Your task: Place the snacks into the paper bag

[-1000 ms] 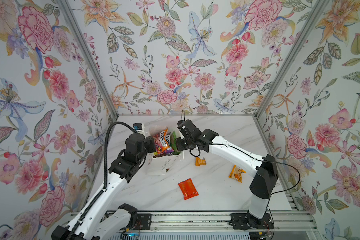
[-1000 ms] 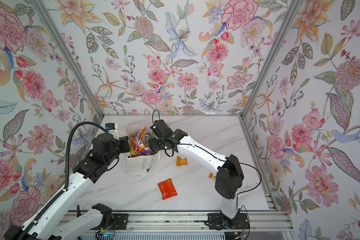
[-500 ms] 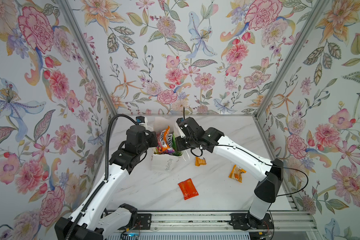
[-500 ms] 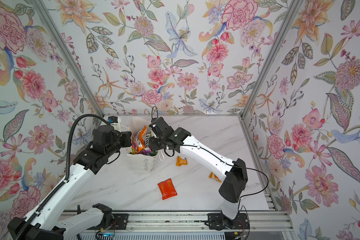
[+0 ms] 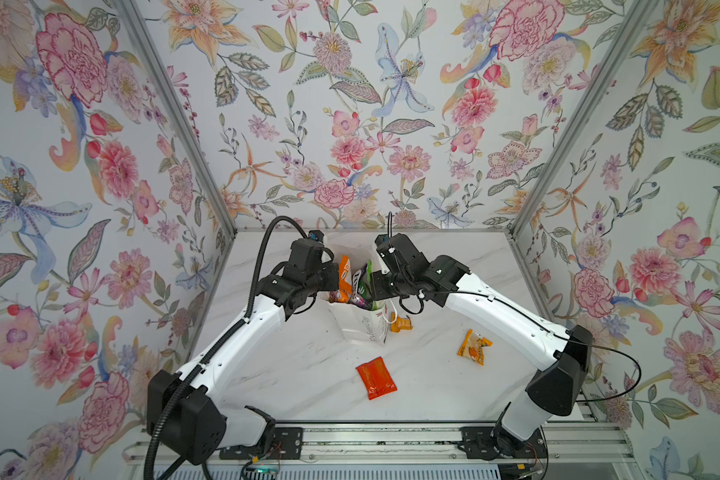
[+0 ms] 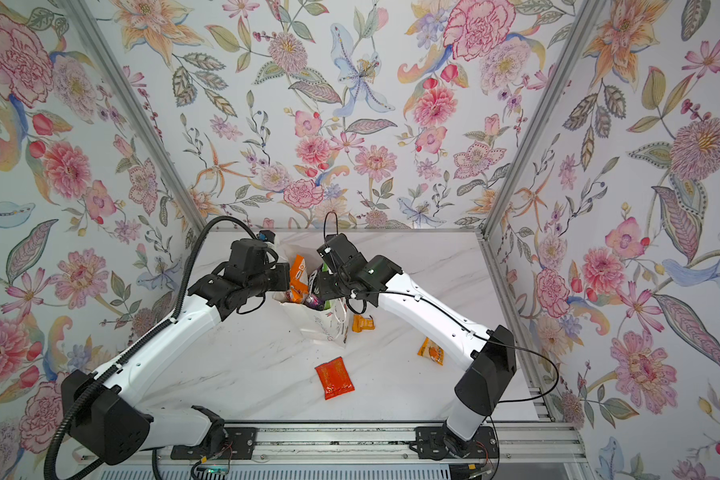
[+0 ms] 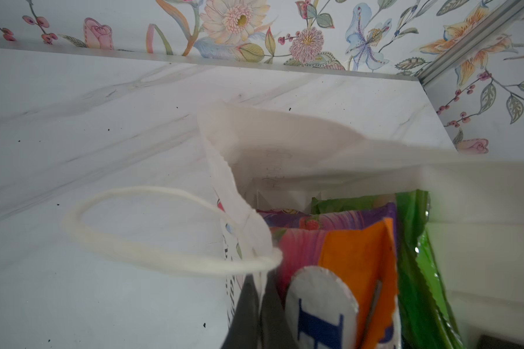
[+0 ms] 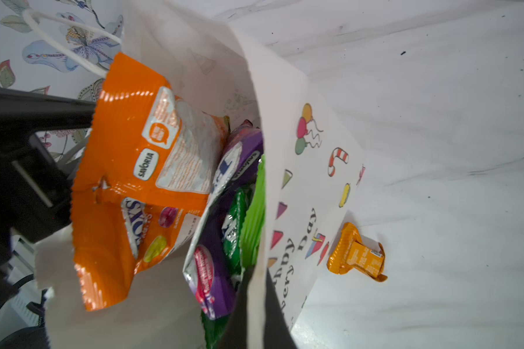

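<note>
Top views, one paper bag [image 5: 360,328], three orange sachets [image 5: 376,377] [image 5: 474,346] [image 5: 400,323] lying outside it

We see three walls papered in one floral print: the far wall [image 5: 358,124], the left wall [image 5: 59,199] and the right wall [image 5: 661,199], all pale with pink, orange and blue blooms (peonies, lilies, trailing leaves). A bare aluminium left post [image 5: 176,116] and right post [image 5: 574,116] mark the far corners. Below lies a white marble-look tabletop [image 5: 308,374], faintly grey-veined and flecked with dark specks. A metal rail [image 5: 391,446] runs along its near edge. The light is soft and even.
</note>
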